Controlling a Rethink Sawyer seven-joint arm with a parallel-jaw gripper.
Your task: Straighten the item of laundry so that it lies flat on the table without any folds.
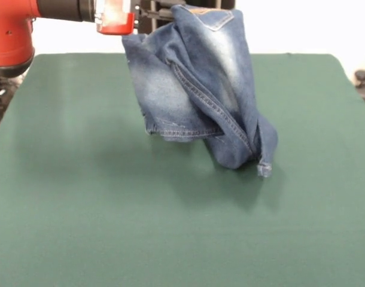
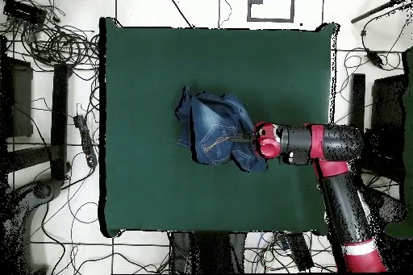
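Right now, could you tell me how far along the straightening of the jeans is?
Early on. Done: the jeans are picked up, hanging bunched from the top of the front view, lower hem near the table. In hand: the arm holds them up over the middle of the table; the pincer itself is seen gripping the denim. Left: laying them down and spreading out every fold.

We see our red and black arm reaching in level above the worktop, its hand over the worktop's middle, gripping the bunched jeans, which hang from it.
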